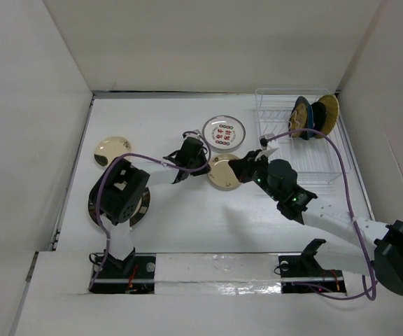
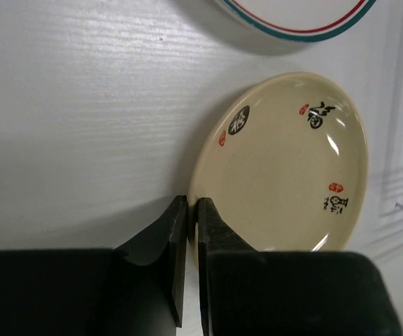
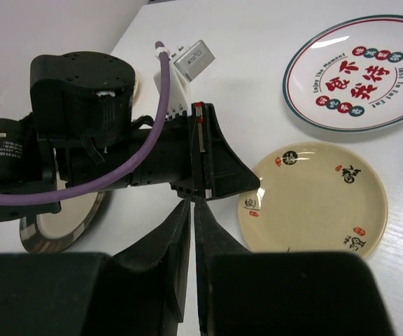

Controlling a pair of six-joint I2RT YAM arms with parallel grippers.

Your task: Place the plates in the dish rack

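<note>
The cream plate with black characters [image 2: 285,161] lies flat on the white bench [image 1: 187,224], between the two arms and just beside the white plate with a red and green rim [image 1: 224,133]. The left claw [image 2: 193,204] sits at this cream plate's left edge with only a thin slit between its fingers and the plate's rim in them. The right claw [image 3: 192,204] comes in from the opposite side, facing the left one; its fingers are also nearly together but hold nothing. Only the left claw touches the plate.

The dish rack [image 1: 285,150] stands at the far right of the bench, with a dark blue plate [image 1: 301,115] and a woven yellow plate [image 1: 327,112] upright at its far end. A second cream plate [image 1: 112,150] lies at the far left, and a large dark-rimmed plate [image 3: 61,227] rests partly under the left arm.
</note>
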